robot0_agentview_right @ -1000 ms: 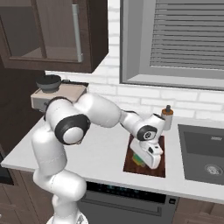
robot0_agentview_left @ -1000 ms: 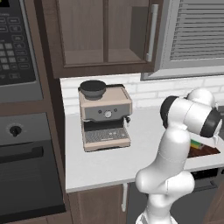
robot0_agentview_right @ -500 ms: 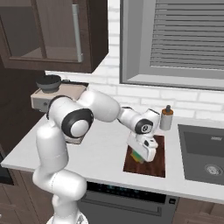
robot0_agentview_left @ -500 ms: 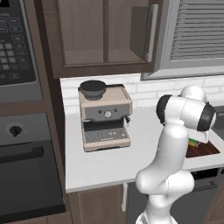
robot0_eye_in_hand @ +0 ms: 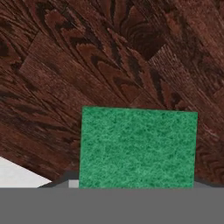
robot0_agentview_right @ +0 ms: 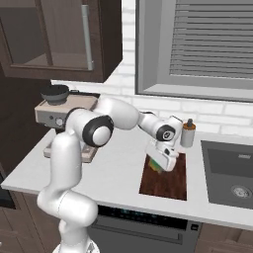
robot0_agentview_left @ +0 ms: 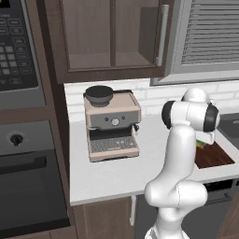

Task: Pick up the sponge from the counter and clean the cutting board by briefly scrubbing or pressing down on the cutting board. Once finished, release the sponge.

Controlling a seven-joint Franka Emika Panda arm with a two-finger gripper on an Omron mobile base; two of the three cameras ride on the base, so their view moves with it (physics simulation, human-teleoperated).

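The dark reddish-brown cutting board point(robot0_agentview_right: 168, 179) lies on the light counter point(robot0_agentview_right: 108, 173), left of the sink. My gripper point(robot0_agentview_right: 159, 165) points down over the board's far left part, shut on the sponge point(robot0_agentview_right: 154, 162), whose green and yellow edge shows under the hand. In the hand view the sponge's green face point(robot0_eye_in_hand: 138, 148) sits low in the frame, with the board's wood grain point(robot0_eye_in_hand: 109, 57) close behind it and a corner of the counter point(robot0_eye_in_hand: 17, 175) beside it. Whether the sponge touches the board I cannot tell. From the left base my arm hides part of the board point(robot0_agentview_left: 214, 156).
A beige coffee machine point(robot0_agentview_left: 112, 123) stands at the back left of the counter. A small light grey bottle with an orange-brown top point(robot0_agentview_right: 188, 134) stands by the wall behind the board. The dark sink basin point(robot0_agentview_right: 230, 173) lies right of the board. Dark cabinets hang above.
My gripper has carried the sponge across the board, from its near middle part toward the wall and slightly left. The board itself has stayed in place.
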